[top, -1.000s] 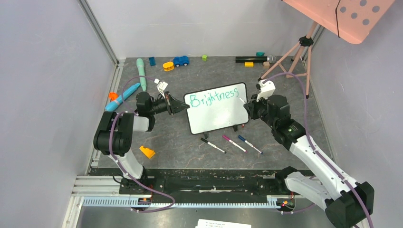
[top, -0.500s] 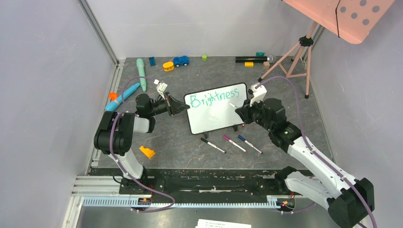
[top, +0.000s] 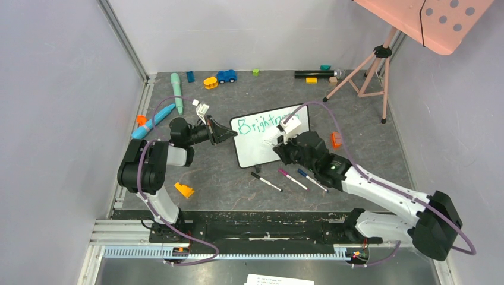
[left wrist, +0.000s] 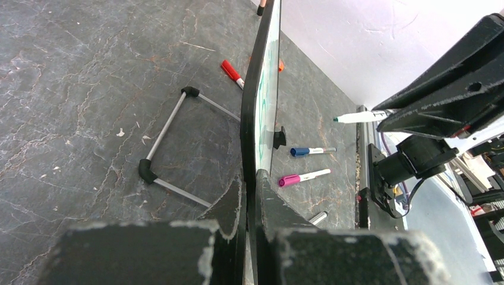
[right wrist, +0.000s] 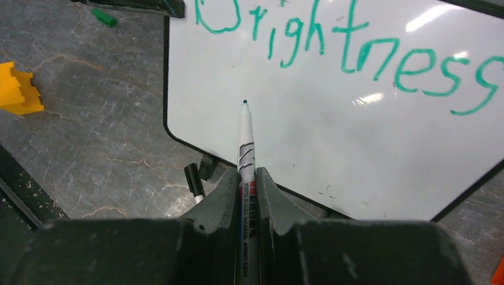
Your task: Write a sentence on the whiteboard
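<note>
Clamping whiteboard [top: 249, 149] edge between left gripper [left wrist: 251, 181] jaws. Pinching teal marker [right wrist: 245, 142] in right gripper [right wrist: 246, 178], tip just off board, below sentence [right wrist: 345, 47] fragment "Brightness".

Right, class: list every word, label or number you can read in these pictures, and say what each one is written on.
"Brightness": teal-green handwriting on the whiteboard.
"WHITE BOARD MARKER": small print along the barrel of the marker; the code after it is too small to read.
Print on the paper sheet at the near edge: too small to read.
</note>
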Available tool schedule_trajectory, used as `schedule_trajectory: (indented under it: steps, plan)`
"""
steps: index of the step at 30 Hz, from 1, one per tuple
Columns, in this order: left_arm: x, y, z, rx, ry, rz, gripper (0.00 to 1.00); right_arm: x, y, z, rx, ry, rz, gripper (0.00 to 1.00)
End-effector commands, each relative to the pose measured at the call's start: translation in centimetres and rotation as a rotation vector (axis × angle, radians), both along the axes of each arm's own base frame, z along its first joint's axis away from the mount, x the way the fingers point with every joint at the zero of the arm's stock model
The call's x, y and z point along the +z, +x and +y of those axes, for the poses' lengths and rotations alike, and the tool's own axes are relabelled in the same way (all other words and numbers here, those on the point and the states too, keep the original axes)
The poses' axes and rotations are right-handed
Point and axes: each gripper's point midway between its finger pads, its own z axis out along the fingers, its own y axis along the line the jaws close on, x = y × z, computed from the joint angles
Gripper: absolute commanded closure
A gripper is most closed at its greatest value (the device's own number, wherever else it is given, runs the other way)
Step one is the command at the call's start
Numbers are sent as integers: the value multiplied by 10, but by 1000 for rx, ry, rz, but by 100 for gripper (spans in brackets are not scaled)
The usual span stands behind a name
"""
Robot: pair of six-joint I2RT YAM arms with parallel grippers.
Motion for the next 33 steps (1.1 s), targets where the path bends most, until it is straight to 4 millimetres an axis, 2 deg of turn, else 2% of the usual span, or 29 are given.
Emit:
schedule_trajectory:
  steps: [1,6,21,33]
  plan:
    - [4,2,2,3,5,-93,98,39,15,25,-35,30,-113,100]
    - [5,1,3,3,-5,-95,98,35,16,46,-20,-9,-118,100]
    - [7,1,5,0,-24,-99,98,9,21,76,25,-42,-87,100]
    - [7,2,6,2,-21,-96,98,4,29,87,26,-57,-92,100]
